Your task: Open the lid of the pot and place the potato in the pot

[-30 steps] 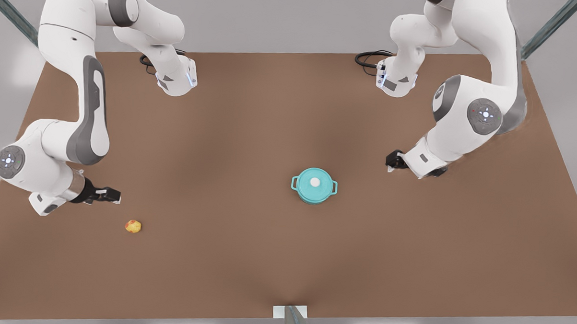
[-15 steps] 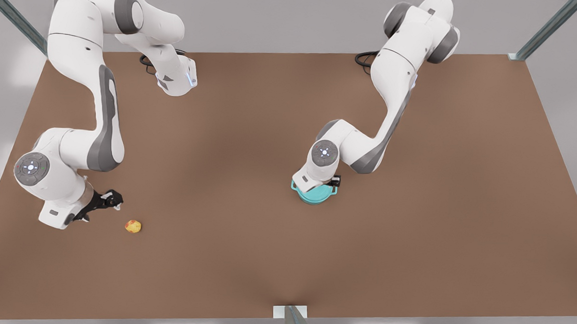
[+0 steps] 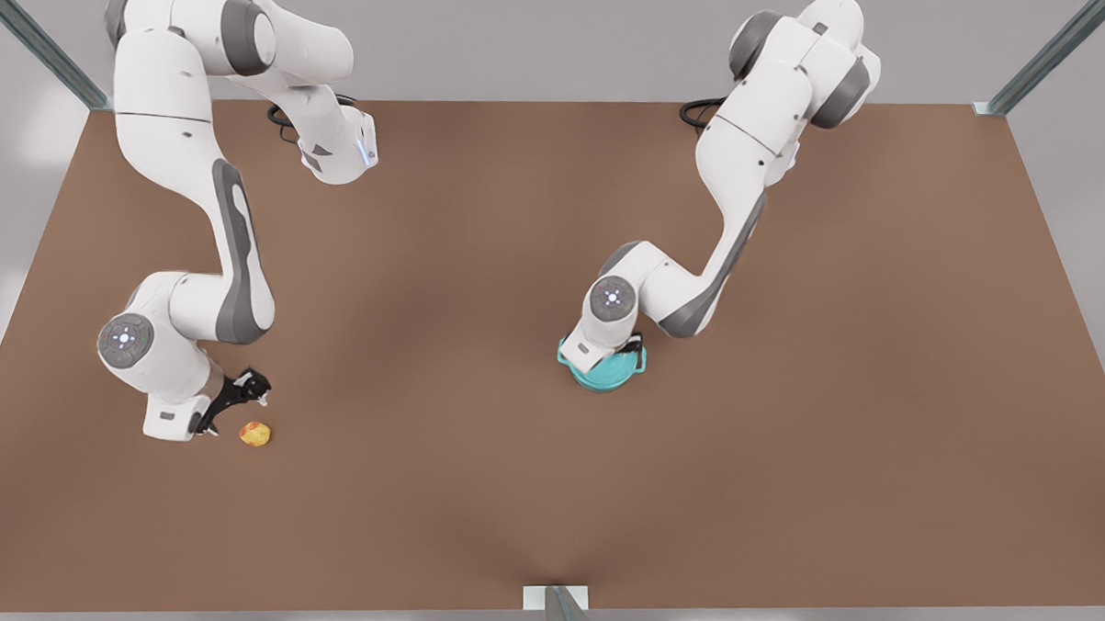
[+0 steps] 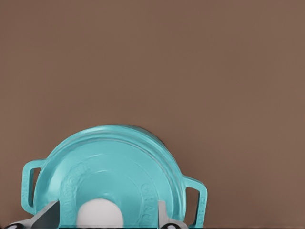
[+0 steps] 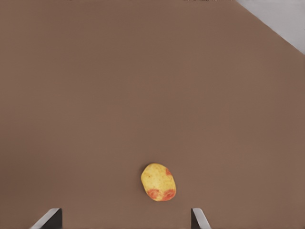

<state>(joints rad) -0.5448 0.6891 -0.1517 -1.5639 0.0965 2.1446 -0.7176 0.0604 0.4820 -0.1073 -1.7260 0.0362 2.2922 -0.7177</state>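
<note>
Front view, right side: the left gripper (image 3: 626,348) sits over the pot (image 3: 603,375) at mid-table; half a second ago it was already there, a second ago its arm was folded back well to the right. The wrist hides most of the pot lid (image 3: 617,366), which looks still seated.
Front view, left side: the right gripper (image 3: 237,401) is now just beside the potato (image 3: 254,433), not touching it; over the last second it has slid steadily toward it across the table (image 3: 473,492).
Left wrist view: the pot lid (image 4: 112,174) lies flat on the pot (image 4: 198,200), both loop handles showing. The left gripper (image 4: 104,215) has its fingers (image 4: 47,217) parted on either side of the white knob (image 4: 99,214), with a gap each side, holding nothing.
Right wrist view: the potato (image 5: 158,182) lies on bare table ahead of the right gripper (image 5: 125,218), roughly between the lines of its two fingertips (image 5: 50,217), which stand wide apart and hold nothing.
Meaning for the task: both arms have closed in at once, so the approach looks nearly done. My judgement is that closing on the knob comes next, then lifting the lid; the potato grasp needs a little more advance and descent first.
</note>
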